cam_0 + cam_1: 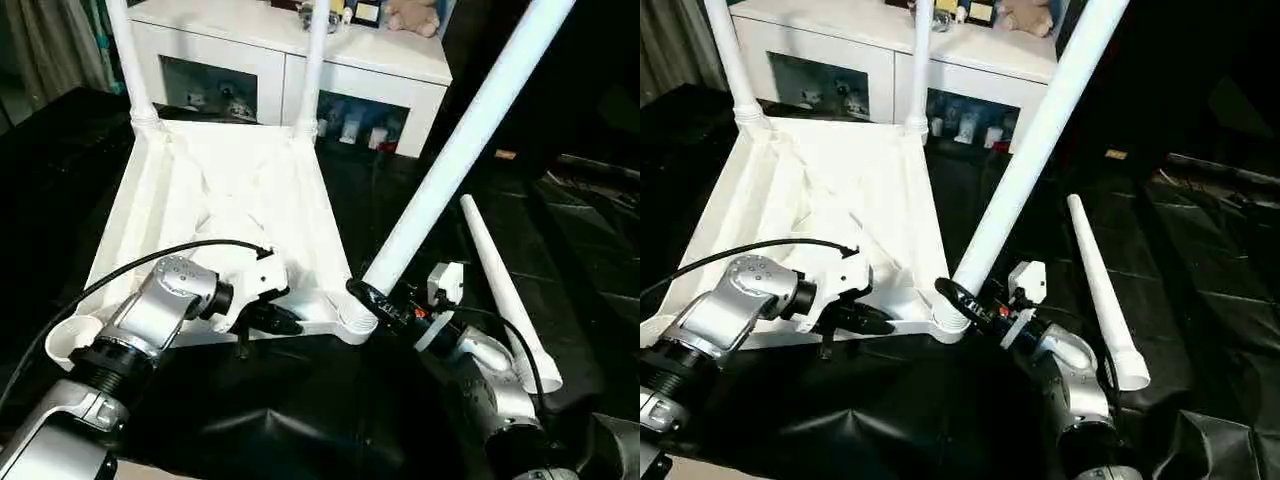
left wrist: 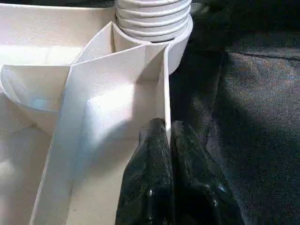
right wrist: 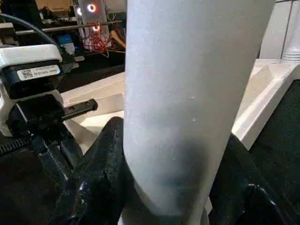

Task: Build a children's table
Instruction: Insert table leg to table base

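Note:
The children's table top [image 1: 230, 190] lies upside down on the black cover, ribbed underside up. Two white legs [image 1: 128, 60] [image 1: 316, 60] stand in its far corner sockets. My right gripper [image 1: 375, 298] is shut on a third leg [image 1: 460, 150] just above its lower end. That leg leans up to the right, its ribbed end [image 2: 152, 18] at the near right corner socket [image 1: 355, 322]. My left gripper [image 1: 285, 320] is shut on the top's near rim [image 2: 164, 84], the thin wall pinched between its fingers [image 2: 150, 178]. A loose leg [image 1: 500, 290] lies to the right.
A white cabinet [image 1: 380, 60] with glass doors stands behind the work table, small items and a soft toy on it. The near left socket [image 1: 70, 340] stands open beside my left forearm. Black cloth [image 1: 300, 420] covers the table in front.

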Tool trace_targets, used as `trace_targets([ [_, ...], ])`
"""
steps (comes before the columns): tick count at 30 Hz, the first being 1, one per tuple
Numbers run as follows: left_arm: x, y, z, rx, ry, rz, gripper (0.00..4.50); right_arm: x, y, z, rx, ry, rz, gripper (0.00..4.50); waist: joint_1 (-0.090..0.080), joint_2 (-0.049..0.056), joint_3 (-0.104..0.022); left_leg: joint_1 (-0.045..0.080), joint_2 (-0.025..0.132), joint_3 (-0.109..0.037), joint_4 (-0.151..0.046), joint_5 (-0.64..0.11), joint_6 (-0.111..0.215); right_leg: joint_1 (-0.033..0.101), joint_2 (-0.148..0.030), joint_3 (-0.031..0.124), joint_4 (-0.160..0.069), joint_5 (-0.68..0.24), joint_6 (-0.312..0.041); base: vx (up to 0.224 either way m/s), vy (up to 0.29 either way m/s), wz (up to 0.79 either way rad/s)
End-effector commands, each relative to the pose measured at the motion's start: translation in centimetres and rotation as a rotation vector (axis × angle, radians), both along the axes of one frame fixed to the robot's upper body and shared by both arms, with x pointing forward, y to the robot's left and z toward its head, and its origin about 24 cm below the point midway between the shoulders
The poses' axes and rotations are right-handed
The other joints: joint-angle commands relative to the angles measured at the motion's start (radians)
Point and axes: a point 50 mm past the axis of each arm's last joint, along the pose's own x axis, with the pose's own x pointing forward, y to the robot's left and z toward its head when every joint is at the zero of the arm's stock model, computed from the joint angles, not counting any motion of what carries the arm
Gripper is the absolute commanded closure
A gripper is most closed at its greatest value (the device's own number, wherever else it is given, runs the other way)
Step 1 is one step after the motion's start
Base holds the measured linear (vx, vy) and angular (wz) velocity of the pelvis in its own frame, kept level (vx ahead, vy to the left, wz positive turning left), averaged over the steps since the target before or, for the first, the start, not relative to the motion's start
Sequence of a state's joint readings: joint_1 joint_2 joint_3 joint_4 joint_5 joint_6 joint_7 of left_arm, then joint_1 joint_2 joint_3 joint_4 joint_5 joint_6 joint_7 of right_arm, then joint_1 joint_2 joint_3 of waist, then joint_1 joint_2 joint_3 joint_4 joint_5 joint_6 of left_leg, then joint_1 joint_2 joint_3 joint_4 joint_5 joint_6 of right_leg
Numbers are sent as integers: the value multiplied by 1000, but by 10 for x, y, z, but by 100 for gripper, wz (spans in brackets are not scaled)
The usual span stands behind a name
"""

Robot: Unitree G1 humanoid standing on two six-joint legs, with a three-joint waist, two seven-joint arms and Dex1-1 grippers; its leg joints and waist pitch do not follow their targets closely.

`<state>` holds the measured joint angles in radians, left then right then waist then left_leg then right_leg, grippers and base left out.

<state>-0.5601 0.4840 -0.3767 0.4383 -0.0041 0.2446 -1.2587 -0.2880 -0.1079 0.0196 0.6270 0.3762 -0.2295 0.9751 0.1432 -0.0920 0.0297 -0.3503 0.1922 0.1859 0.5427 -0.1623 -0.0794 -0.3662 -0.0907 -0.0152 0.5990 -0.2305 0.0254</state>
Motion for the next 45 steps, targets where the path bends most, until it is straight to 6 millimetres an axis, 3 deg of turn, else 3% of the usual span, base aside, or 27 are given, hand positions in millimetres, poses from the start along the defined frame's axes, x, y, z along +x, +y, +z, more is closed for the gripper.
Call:
trace_targets([
  [1, 8, -9, 20, -60, -78, -25, 450, -28, -4, -48, -204, 238, 82, 264, -5, 28, -21, 16, 42, -22, -85, -478, -29, -8, -46, 26, -86, -299, -159, 0, 0, 0],
  [2, 8, -9, 20, -59, -77, -27, 450, -28, -4, -48, -214, 241, 97, 264, -5, 28, -21, 16, 43, -23, -86, -479, -29, -8, -46, 26, -86, -299, -159, 0, 0, 0],
  [4, 7, -10, 19, -58, -77, -29, 450, -28, -3, -49, -244, 253, 140, 264, -6, 18, -21, 13, 42, -21, -85, -471, -24, -6, -45, 26, -87, -301, -157, 0, 0, 0],
  [7, 6, -10, 19, -56, -75, -31, 450, -28, -1, -50, -283, 270, 208, 264, -7, 21, -21, 12, 42, -23, -86, -462, -25, -6, -48, 26, -88, -321, -149, 0, 0, 0],
  [8, 6, -10, 19, -55, -74, -32, 450, -27, -1, -50, -292, 269, 212, 264, -6, 16, -19, 16, 43, -21, -85, -464, -24, -11, -46, 27, -89, -313, -151, 0, 0, 0],
  [10, 5, -10, 18, -53, -72, -31, 450, -26, 0, -50, -306, 276, 232, 264, -7, 13, -19, 11, 42, -22, -87, -458, -23, -6, -46, 26, -86, -309, -152, 0, 0, 0],
  [14, 5, -10, 18, -51, -70, -31, 450, -26, 1, -52, -328, 285, 261, 264, -8, 12, -14, 13, 42, -23, -87, -484, -24, -12, -49, 27, -92, -355, -146, 0, 0, 0],
  [27, 3, -5, 16, -13, -52, -52, 450, -23, 1, -47, -400, 238, 318, 264, -12, 15, -8, 15, 43, -27, -92, -531, -32, -20, -49, 29, -100, -409, -125, 0, 0, 0],
  [38, 5, -8, 16, -8, -54, -53, 450, -14, 7, -41, -477, 162, 346, 264, -13, 15, -8, 13, 44, -27, -94, -525, -31, -22, -50, 30, -103, -423, -123, 0, 0, 0],
  [41, 5, -8, 15, -6, -54, -52, 450, -14, 9, -41, -566, 115, 377, 264, -17, 12, -9, 8, 42, -28, -95, -519, -35, -19, -49, 28, -102, -433, -115, 0, 0, 0],
  [45, 4, -11, 15, -10, -56, -53, 450, -9, 14, -38, -585, 79, 368, 264, -27, 11, -8, 10, 43, -29, -93, -533, -31, -26, -53, 30, -108, -482, -109, 0, 0, 0],
])
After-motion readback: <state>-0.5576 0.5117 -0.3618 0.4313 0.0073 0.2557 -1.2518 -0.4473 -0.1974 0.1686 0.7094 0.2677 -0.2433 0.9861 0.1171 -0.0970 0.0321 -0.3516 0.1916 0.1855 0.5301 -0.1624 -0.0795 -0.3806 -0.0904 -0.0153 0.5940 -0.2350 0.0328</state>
